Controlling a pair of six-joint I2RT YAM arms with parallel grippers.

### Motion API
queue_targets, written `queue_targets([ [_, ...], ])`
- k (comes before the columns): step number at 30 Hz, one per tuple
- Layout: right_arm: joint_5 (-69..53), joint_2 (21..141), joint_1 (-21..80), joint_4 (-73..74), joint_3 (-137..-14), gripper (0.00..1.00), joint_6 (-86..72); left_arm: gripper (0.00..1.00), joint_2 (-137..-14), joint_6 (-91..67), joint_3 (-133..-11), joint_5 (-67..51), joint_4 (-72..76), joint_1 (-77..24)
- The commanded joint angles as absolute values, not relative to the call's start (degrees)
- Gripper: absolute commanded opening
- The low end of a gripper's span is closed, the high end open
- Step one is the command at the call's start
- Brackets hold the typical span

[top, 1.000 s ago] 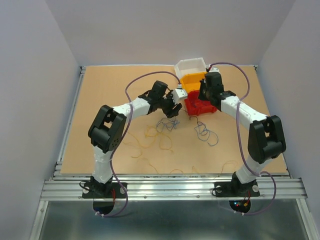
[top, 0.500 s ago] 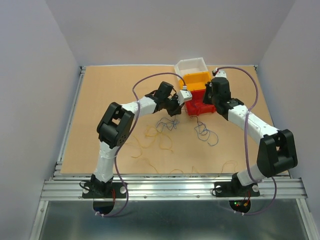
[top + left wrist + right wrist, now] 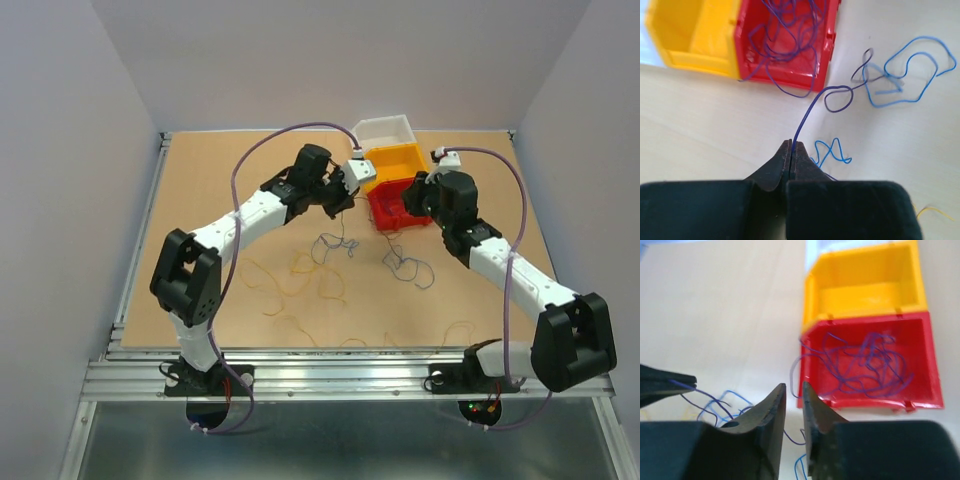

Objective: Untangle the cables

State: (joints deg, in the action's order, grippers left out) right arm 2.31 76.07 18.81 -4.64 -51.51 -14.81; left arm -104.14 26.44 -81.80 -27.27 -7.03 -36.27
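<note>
Pinching a dark purple cable (image 3: 802, 119) in my left hand (image 3: 791, 146), closed tight; my right hand (image 3: 793, 390), jaws slightly parted and empty, hangs near the red bin (image 3: 932, 365).

Bright, even light; soft shadows; wrist views perhaps slightly blurred.

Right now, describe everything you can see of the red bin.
The red bin is a small, open-topped rectangular tray of glossy, plastic-looking material, with small tabs on its rim. It sits upright on the tan table, toward the far side, with one long wall against the yellow bin beside it. Inside lies a loose tangle of thin purple cables. One loop spills over a wall and onto the table.
</note>
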Motion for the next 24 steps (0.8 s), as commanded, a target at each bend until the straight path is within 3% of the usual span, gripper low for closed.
queue_targets([
  [1, -12.1, 71.9, 18.9, -23.2, -46.1, 0.28, -12.6, 0.0, -97.7, 25.3, -84.1, -25.1, -10.6, -36.3],
  [4, -21.2, 74.0, 18.9, -27.1, -45.9, 0.51, -10.7, 0.0, -94.8, 24.9, -86.3, -23.9, -12.5, -36.3],
  [9, -34.3, 80.8, 19.0, -37.9, -46.5, 0.7, -11.9, 0.0, -91.9, 24.5, -94.4, -23.8, -18.4, -36.4],
  [13, -42.2, 83.6, 19.1, -45.6, -46.7, 0.78, -13.8, 0.0, -91.9, 24.8, -101.4, -23.1, -22.8, -36.4],
  [16, -46.2, 84.5, 19.2, -58.6, -43.2, 0.95, -18.6, 0.0, -93.0, 24.7, -106.2, -22.8, -26.0, -36.5],
  [24, -39.3, 86.8, 21.7, -69.3, -41.3, 0.98, -21.6, 0.0, -95.3, 22.4, -109.9, -24.1, -26.9, -36.6],
])
